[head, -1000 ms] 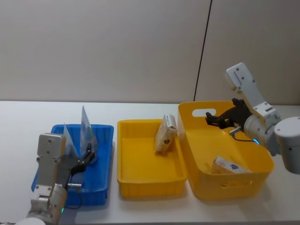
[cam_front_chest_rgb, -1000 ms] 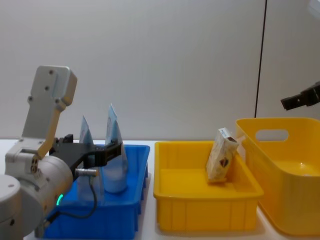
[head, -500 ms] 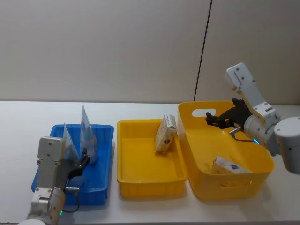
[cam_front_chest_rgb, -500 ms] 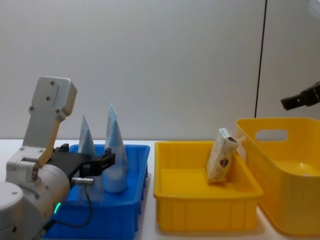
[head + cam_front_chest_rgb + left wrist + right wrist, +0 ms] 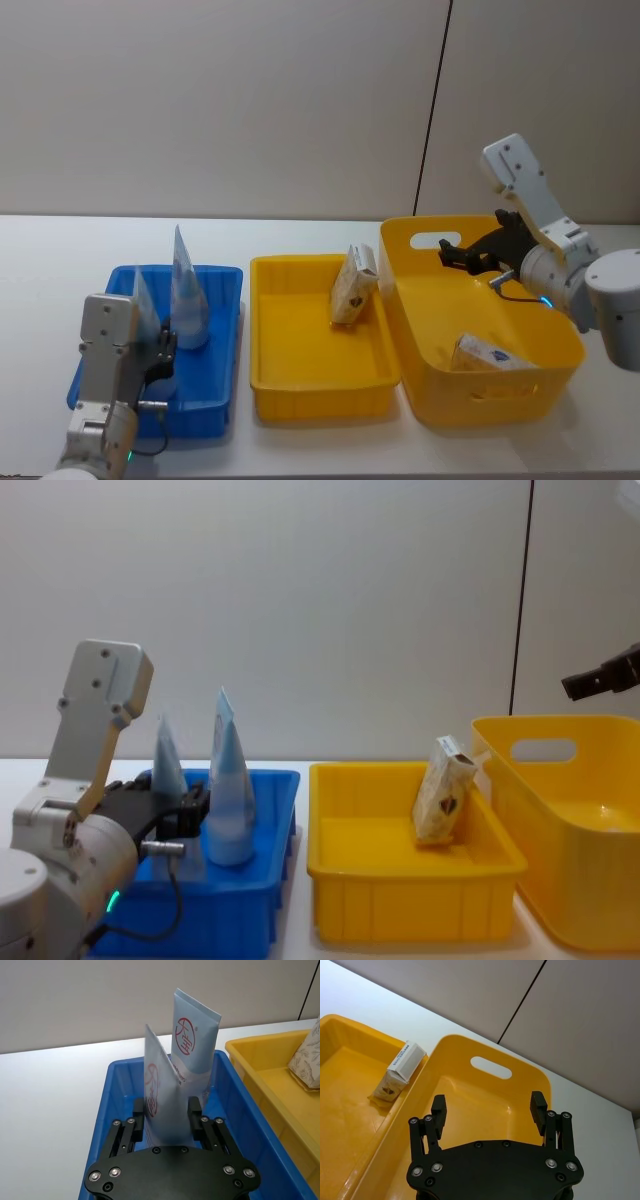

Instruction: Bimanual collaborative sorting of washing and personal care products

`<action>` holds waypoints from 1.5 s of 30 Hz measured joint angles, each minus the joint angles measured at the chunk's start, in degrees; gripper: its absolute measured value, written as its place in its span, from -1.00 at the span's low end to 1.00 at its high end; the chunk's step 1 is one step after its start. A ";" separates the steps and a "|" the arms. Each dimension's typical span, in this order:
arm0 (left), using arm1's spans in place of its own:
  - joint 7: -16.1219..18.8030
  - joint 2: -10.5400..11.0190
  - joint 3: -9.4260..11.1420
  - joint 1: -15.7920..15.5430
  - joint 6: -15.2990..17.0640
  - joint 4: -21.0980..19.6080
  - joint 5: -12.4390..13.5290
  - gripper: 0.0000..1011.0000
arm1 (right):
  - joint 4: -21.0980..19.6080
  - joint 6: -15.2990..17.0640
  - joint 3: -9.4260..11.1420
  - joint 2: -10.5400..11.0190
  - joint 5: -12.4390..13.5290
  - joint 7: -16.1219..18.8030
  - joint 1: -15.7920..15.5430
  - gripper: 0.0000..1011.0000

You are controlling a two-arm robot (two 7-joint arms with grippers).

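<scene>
Two tubes (image 5: 188,305) upright in blue bin (image 5: 215,270)

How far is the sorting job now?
Looks done: the taller tube and nearer tube stand in the blue bin, the cream carton leans in the yellow tray, the white carton lies in the yellow basket. In hand: left pincer at the nearer tube; right pincer open over the basket. Left: seemingly little.
</scene>
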 joint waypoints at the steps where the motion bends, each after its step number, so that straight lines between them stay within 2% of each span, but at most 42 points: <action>1: 0.01 0.00 -0.01 0.00 0.00 0.02 0.01 0.02 | 0.00 0.00 0.00 0.00 0.00 0.00 0.00 0.99; 5: 0.05 -0.03 -0.04 -0.02 0.03 0.09 0.07 -0.29 | 0.00 0.00 0.00 0.00 0.00 0.00 0.00 0.98; 10: 0.09 -0.05 -0.07 -0.05 0.05 0.15 0.12 -0.39 | 0.00 0.00 0.00 0.00 0.00 0.00 0.00 0.99; 22: 0.15 -0.08 -0.06 -0.05 0.09 0.22 0.19 -0.49 | 0.00 0.00 0.00 0.00 0.00 0.00 0.00 0.99; 45: 0.14 -0.07 -0.06 -0.03 0.10 0.25 0.18 -0.50 | 0.00 0.00 0.00 0.00 0.00 0.00 0.00 0.99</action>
